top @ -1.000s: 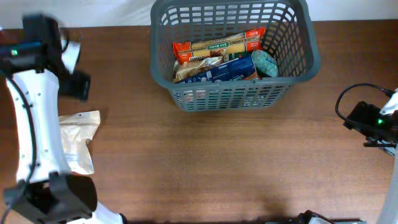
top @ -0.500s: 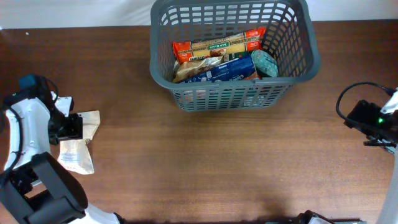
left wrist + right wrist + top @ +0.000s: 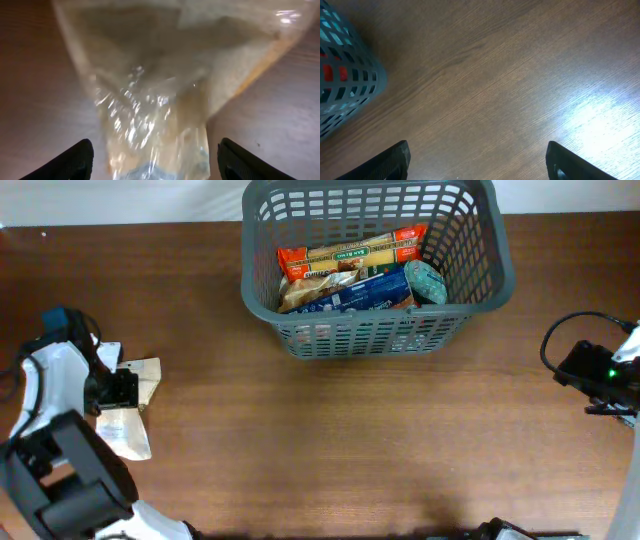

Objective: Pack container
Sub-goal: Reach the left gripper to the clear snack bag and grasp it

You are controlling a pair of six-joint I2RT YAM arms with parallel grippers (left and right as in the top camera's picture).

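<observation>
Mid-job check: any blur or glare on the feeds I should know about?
Left wrist: the clear packet is smeared and soft, with specular glints on its film. Right wrist: a bright glare patch on the table; basket corner soft. Overhead: sharp, evenly lit.

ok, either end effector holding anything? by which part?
Nothing is held. The left end effector stands open astride the clear plastic packet, not closed on it; the right end effector is open over the table.

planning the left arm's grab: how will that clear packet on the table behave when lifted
The packet looks like thin, crinkly, glossy film, so it will probably sag rather than stay stiff. That shine suggests it may slip in the left gripper. It lies flat, so rolling seems unlikely.
</observation>
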